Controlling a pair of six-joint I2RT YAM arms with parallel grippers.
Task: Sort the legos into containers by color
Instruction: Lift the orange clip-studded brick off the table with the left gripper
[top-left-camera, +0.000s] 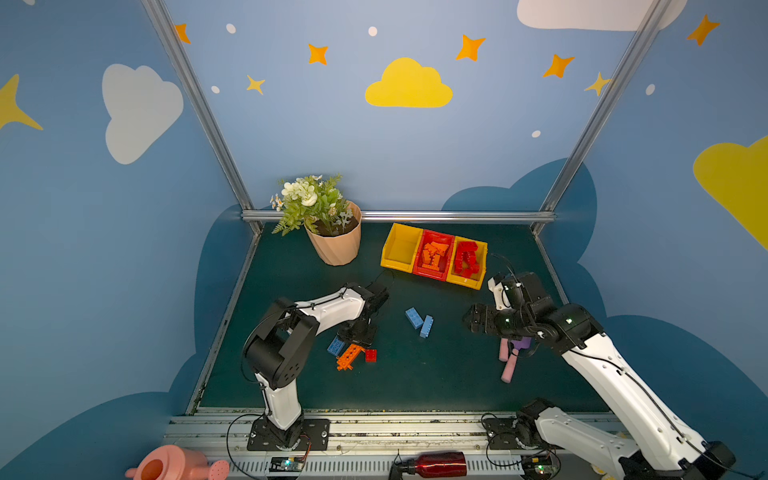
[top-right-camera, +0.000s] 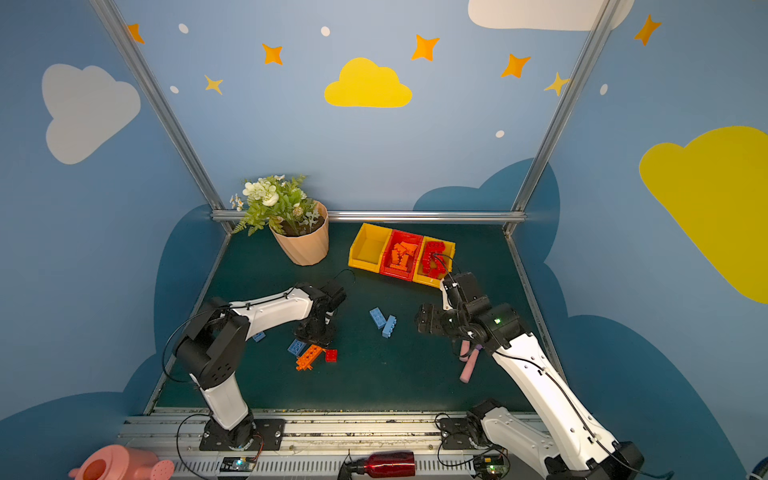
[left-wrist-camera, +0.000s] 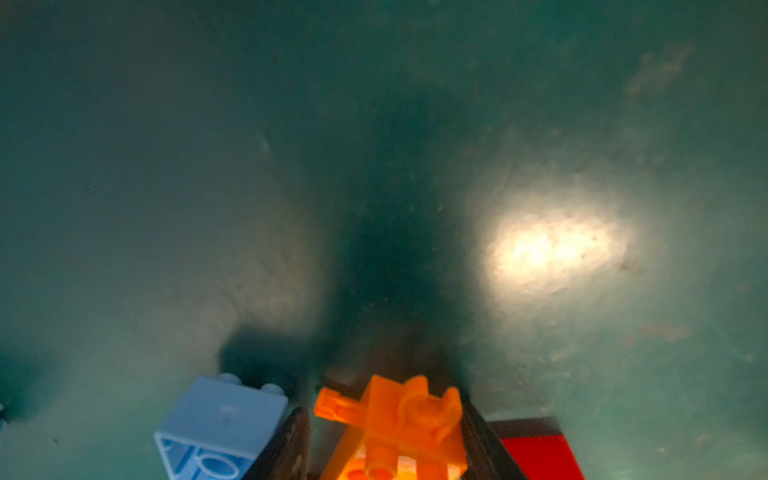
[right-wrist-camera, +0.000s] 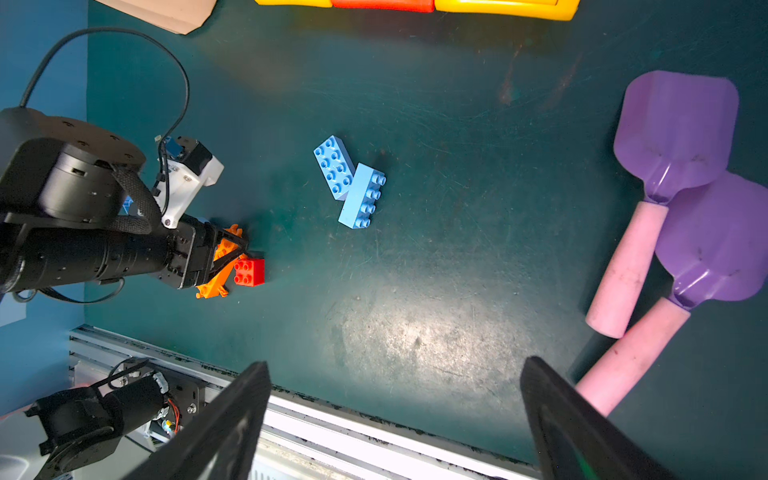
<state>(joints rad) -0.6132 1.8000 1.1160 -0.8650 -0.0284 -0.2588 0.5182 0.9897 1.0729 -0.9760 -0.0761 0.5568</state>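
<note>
A: Which step, going by the surface (top-left-camera: 415, 386) in front of the containers (top-left-camera: 392, 266)?

B: Looks like a pick, grip just taken. Left gripper (right-wrist-camera: 228, 253) down low, well out from the containers' left end, jaws drawn in on either side of the orange lego (left-wrist-camera: 399, 419) and pressing it, as far as the left wrist view tells. Not lifted yet, judging by both top views. Right gripper (right-wrist-camera: 392, 368) spread wide with nothing in it, hanging just off the containers' right end.

A: And next?

B: Probably a straight lift, then a carry to the middle container. Worth minding the red lego (top-left-camera: 371, 355) and a light blue lego (top-left-camera: 336, 345), both just beside the orange one and easy to drag along.

A: Containers, then?

B: Three joined in a row. Left yellow container (top-left-camera: 401, 249): nothing inside. Red container (top-left-camera: 432, 274) in the middle: a heap of orange legos (top-left-camera: 434, 253). Right yellow container (top-left-camera: 465, 283): a heap of red legos (top-left-camera: 467, 257). So presumably light blue for the left one.

A: Left to sort?

B: Besides those three, two light blue legos (top-left-camera: 414, 318), touching each other, between the containers and the left gripper, and one more by the left arm, near the table's left side.
</note>
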